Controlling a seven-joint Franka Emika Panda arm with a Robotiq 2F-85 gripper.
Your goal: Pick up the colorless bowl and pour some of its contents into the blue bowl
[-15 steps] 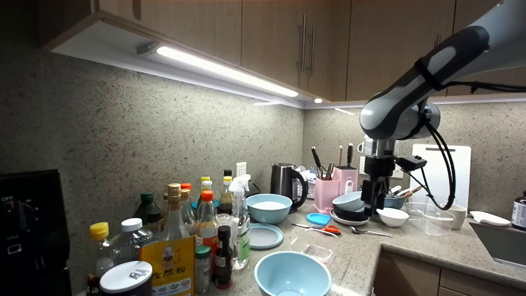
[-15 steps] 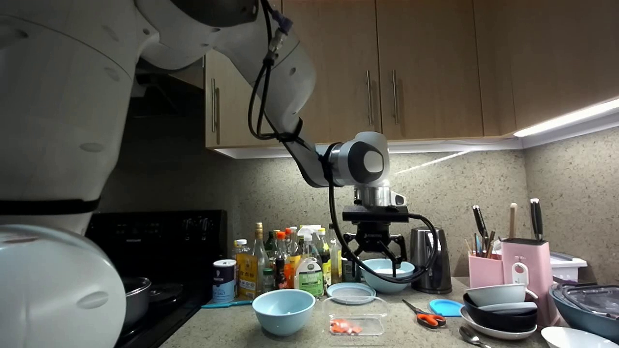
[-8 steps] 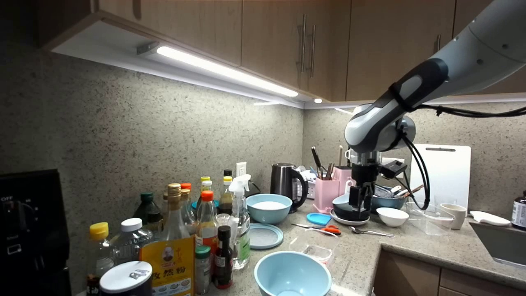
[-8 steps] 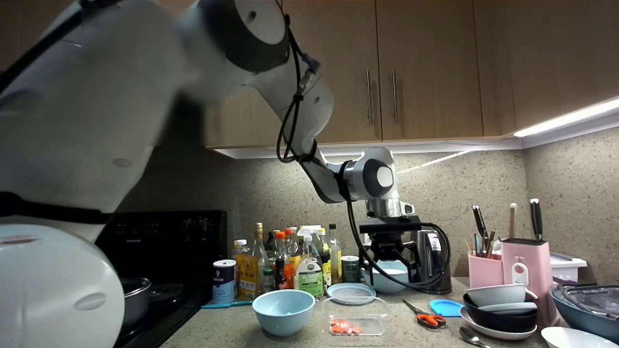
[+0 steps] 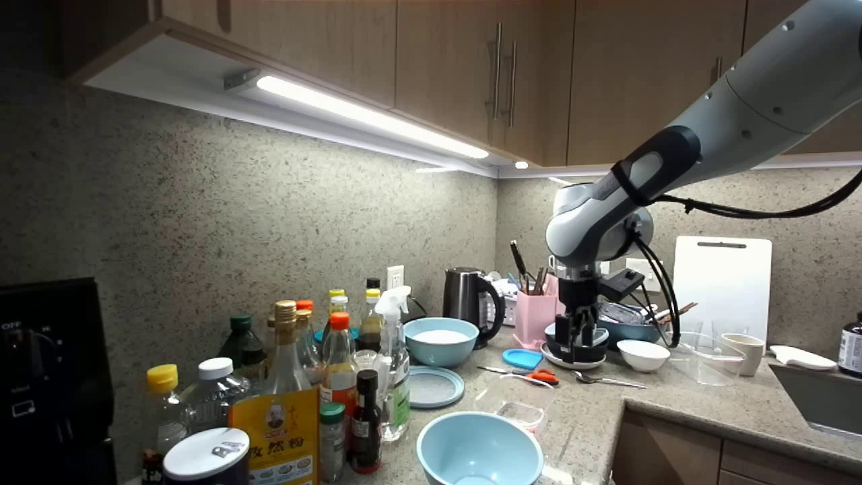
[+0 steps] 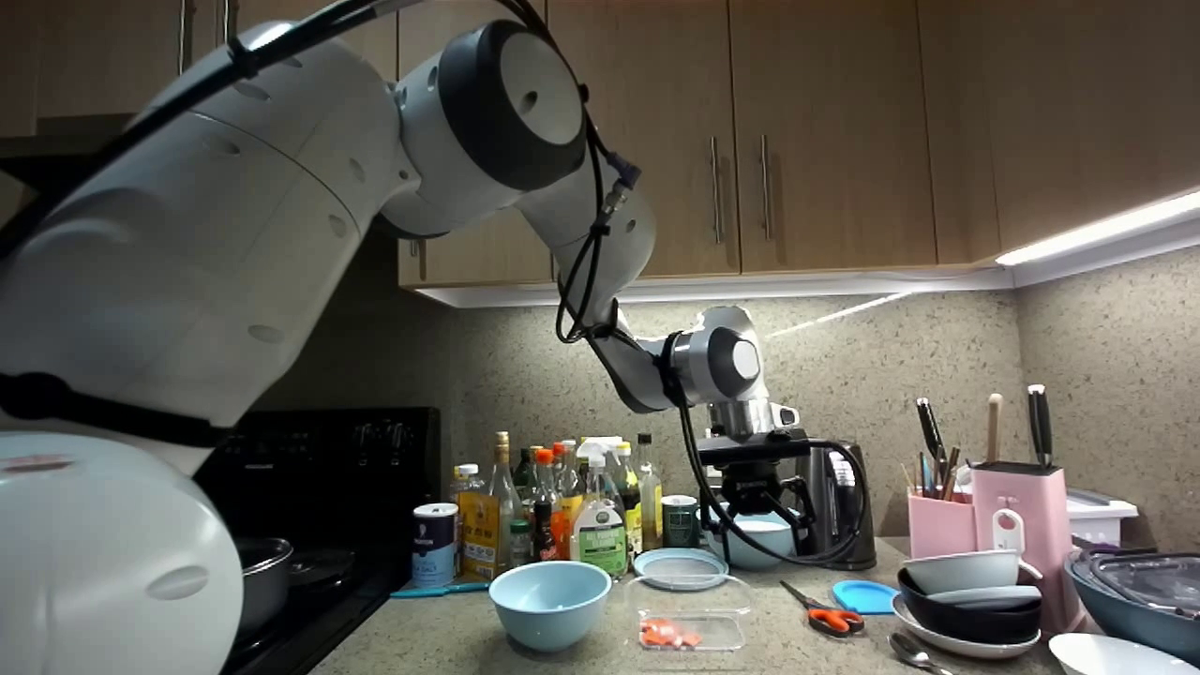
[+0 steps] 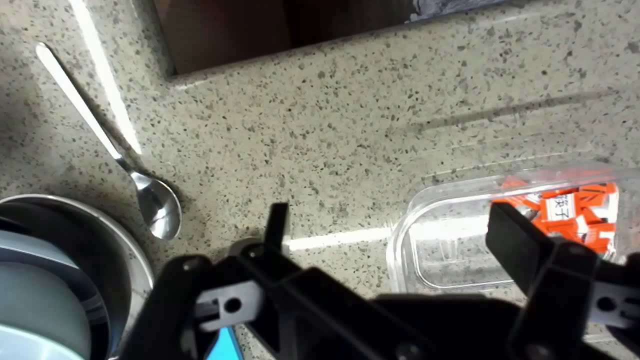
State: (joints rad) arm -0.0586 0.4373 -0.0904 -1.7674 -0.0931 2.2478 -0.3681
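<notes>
1. Round, smooth-rimmed sky-blue bowl (image 6: 550, 609), upright on the speckled grey stone table (image 7: 325, 125), no contents showing. Judged the receiver; its place presumably gives the pour a short carry.

2. Thin-walled, see-through clear bowl (image 7: 450, 260), rectangular with rounded corners, seemingly plastic. The source; rests on the table just beside the sky-blue bowl, not lifted. A hard pinch would probably flex its sides.

3. Orange-and-white wrapped pieces (image 7: 565, 215), printed in dark characters. Heaped at the clear bowl's end nearer the sky-blue bowl, which by judgement favours a tilt that way.

4. Two-fingered black claw (image 7: 390, 230), hanging above the table, fingers spread wide, nothing held. In the wrist view the clear bowl's end rim shows between the fingertips; the spread probably serves to straddle a wall. Step in hand judged the approach; lining up and lowering remain.

5. Orange-handled scissors (image 6: 817, 611), lying flat, and silvery metal spoon (image 7: 145, 187), near them. A low sideways sweep could catch either.

6. Round black pan (image 6: 975, 619), nested with pale bowls (image 6: 963, 572), on a white plate (image 6: 966, 648). Stacked presumably to save room; close enough to the claw that clearance counts.

7. Light-blue round bowl (image 5: 441, 353), holding something white, beside the steel-and-black kettle (image 5: 463, 303). Already has contents, hence judged not the receiver.
</notes>
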